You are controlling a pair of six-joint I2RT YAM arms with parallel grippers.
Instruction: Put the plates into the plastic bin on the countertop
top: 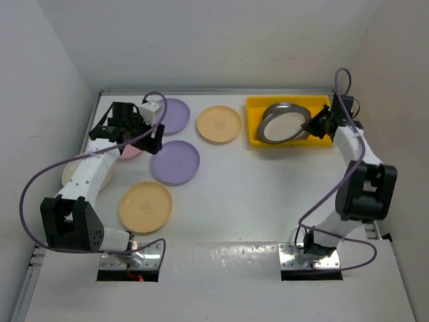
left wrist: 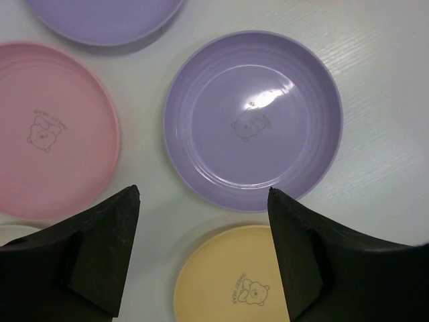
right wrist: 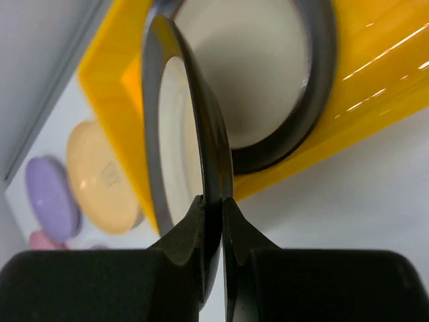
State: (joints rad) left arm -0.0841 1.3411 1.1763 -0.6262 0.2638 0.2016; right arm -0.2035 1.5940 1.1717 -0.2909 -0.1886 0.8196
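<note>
The right fingers (right wrist: 184, 235) pinch the thin rim of a stiff, likely slippery metal-rimmed plate (right wrist: 175, 134) tilted over the yellow bin (right wrist: 382, 74), while the left fingers (left wrist: 100, 255) hang spread above a purple plate (left wrist: 253, 121) on the surface (left wrist: 375, 54).

Left arm (top: 87, 171): white links, black joint housings.
Right arm (top: 355, 151): same white and black.
Cables (top: 22, 201): purple, one looping along each arm.
Jaws: matte black, wedge-shaped.
Base plates (top: 289, 254): bare silvery metal.
</note>
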